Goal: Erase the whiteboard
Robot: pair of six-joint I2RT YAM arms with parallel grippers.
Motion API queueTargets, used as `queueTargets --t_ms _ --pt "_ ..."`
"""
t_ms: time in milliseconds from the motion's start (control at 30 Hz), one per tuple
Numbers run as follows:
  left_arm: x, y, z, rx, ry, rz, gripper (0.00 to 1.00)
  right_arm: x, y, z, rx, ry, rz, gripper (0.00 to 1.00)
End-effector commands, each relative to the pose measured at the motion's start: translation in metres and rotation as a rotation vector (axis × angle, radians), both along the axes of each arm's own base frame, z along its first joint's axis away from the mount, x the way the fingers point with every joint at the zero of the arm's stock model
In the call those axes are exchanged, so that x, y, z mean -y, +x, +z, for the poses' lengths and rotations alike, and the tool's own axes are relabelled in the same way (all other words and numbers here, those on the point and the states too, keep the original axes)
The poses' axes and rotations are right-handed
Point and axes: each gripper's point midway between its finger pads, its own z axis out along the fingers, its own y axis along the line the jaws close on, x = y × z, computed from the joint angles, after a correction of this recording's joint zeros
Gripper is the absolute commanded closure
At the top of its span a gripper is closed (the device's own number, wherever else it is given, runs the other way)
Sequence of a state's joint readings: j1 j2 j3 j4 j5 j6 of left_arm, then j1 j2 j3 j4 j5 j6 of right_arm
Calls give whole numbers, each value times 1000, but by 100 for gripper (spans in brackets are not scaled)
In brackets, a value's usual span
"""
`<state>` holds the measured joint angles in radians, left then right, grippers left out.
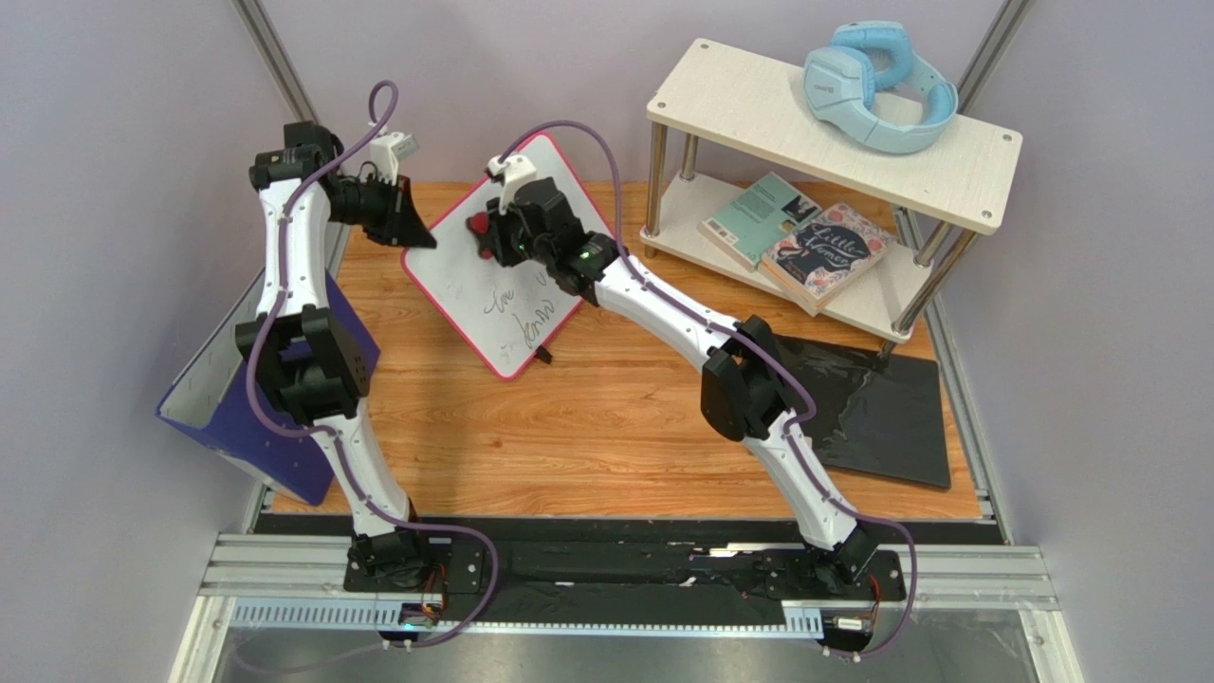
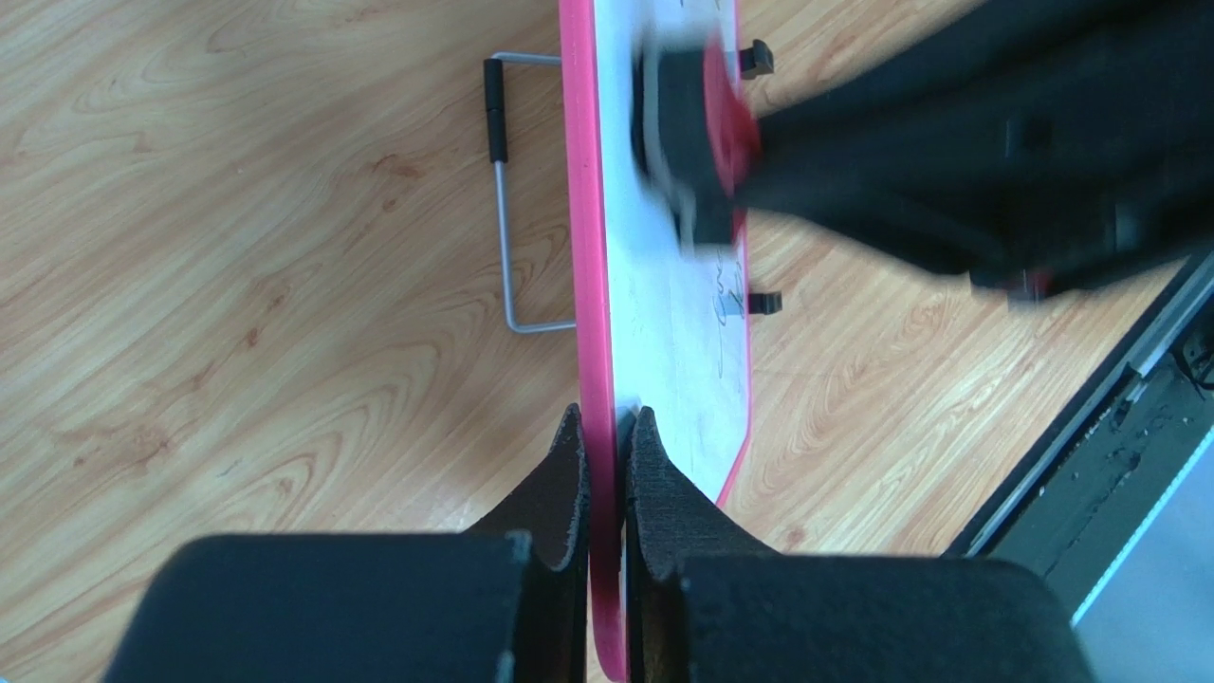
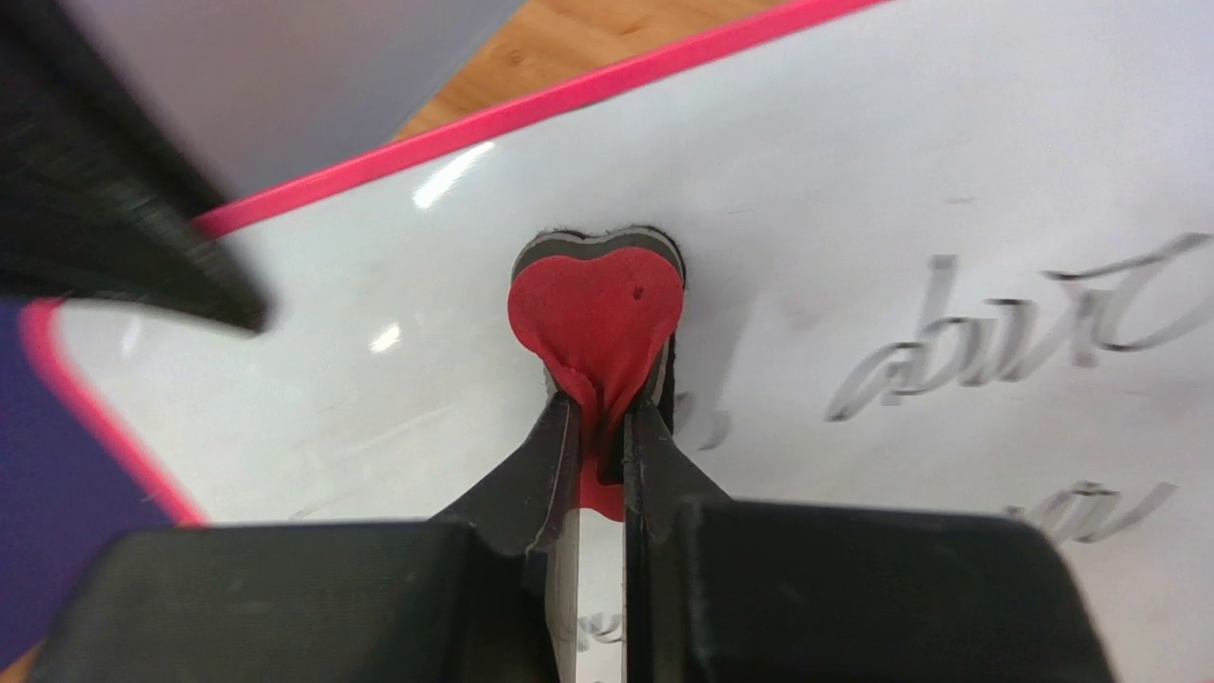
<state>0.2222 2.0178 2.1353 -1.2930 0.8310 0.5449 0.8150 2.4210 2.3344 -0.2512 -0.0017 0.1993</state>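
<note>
The whiteboard [image 1: 485, 292], white with a pink border, stands tilted on the wooden table with handwriting [image 1: 520, 310] on its lower part. My left gripper [image 1: 409, 235] is shut on its pink edge [image 2: 584, 285] at the left corner, the rim pinched between both pads [image 2: 606, 427]. My right gripper [image 3: 606, 413] is shut on a red heart-shaped eraser [image 3: 592, 306], whose pad is pressed flat against the board's face [image 3: 926, 171], left of the grey script [image 3: 998, 335]. In the top view the eraser [image 1: 486, 236] sits on the board's upper part. The eraser [image 2: 696, 121] looks blurred in the left wrist view.
A wire stand [image 2: 502, 214] juts from the board's back. A blue-purple open box stands at the table's left edge. At the back right stands a two-tier shelf [image 1: 741, 100] with blue headphones [image 1: 877, 83] and books [image 1: 798, 235]. A black mat [image 1: 884, 413] lies on the right.
</note>
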Motion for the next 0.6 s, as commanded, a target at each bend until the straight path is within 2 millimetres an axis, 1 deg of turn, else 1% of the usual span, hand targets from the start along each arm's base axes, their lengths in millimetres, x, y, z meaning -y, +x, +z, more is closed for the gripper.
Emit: queueTargets --t_ms 0,33,67,100,133,200,300,333,367,400,433,500,567 --pt "13 -21 28 95 64 -107 100 65 64 -61 -105 -71 -276 100" --pt "13 -21 28 96 68 -105 100 76 74 -64 -132 -54 -292 100" --pt "12 -21 29 100 74 -104 100 81 75 -71 -171 -54 -295 100" --pt "12 -22 29 102 77 -104 100 76 72 -75 -212 -30 -258 100" --pt "13 -23 30 105 79 -106 100 76 73 -77 -220 -23 -238 100" --pt "13 -23 30 109 80 -107 100 65 62 -78 -222 -38 -156 100" --pt "14 -26 29 106 81 -113 100 40 37 -69 -198 -50 -38 100" --pt "15 -27 29 102 79 -116 100 28 23 -58 -165 -61 22 100" --pt "15 -28 29 99 79 -120 100 19 9 -61 -171 -65 78 100" --pt "16 -29 28 100 79 -124 100 11 -1 -56 -163 -64 119 100" --pt "15 -30 27 94 81 -122 100 0 -17 -55 -152 -77 166 100" --pt "16 -32 25 92 81 -126 100 -15 -43 -50 -141 -90 240 100" --pt "15 -33 24 93 86 -126 100 -24 -60 -52 -124 -115 284 100"
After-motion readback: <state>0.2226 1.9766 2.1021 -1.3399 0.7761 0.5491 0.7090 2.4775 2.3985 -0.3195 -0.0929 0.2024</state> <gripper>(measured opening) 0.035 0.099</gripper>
